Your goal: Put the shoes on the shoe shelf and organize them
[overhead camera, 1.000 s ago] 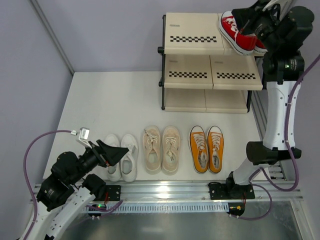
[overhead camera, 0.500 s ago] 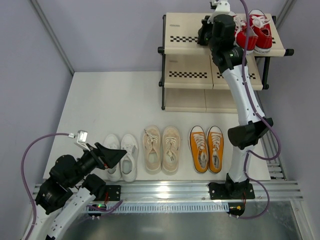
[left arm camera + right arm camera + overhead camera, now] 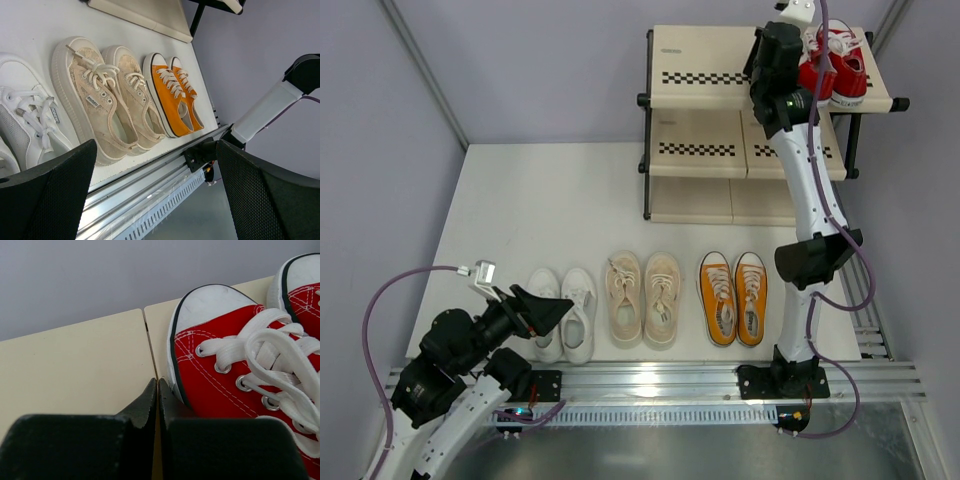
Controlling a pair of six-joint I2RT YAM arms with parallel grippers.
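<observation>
Left gripper [image 3: 545,312]: held low at the near left corner of the table [image 3: 550,200], fingers [image 3: 50,195] spread wide, nothing gripped.

White shoes [image 3: 563,313]: seen just beyond that gripper, first in a row set along the near edge. Cream shoes [image 3: 644,298] are placed beside them, then orange shoes [image 3: 735,297]. All three pairs are laid on the table, well apart from the shelf [image 3: 705,70].

Shelf: stood at the far side against the wall.

Right gripper [image 3: 158,390]: raised over the top tier, fingers pressed together, nothing held. Tips are seen just beside a toe cap of the red shoes [image 3: 845,70]. Red pair: set on the top tier, right end.
</observation>
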